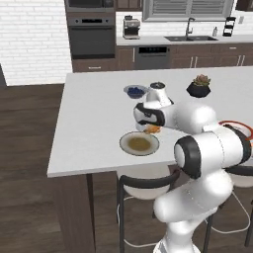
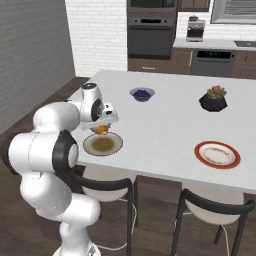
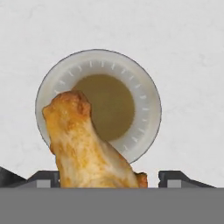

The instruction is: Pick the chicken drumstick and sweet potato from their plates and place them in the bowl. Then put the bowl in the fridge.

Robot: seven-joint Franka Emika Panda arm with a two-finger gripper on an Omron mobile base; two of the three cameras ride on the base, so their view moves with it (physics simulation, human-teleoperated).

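A: Where did the chicken drumstick, the golden-brown elongated piece, sit?

B: Lower left in the hand view, over the near rim of the round pale grey-green plate. It stood between the tips of the pincer.

A: Gripped?

B: Couldn't tell. The jaws stood wide, straddling it. One tip looked to be against it, the other showed a sliver of gap. Straddling the thick end makes sense of that, since it's the widest span to pinch.

A: Clearance?

B: The plate lay close to the front edge of the white bench, so I'd go straight up first. The bench was bare around the plate. The white plate with the red-orange rim lay well apart at lower right in the right base view, and the small grey bowl of berries was farther back.
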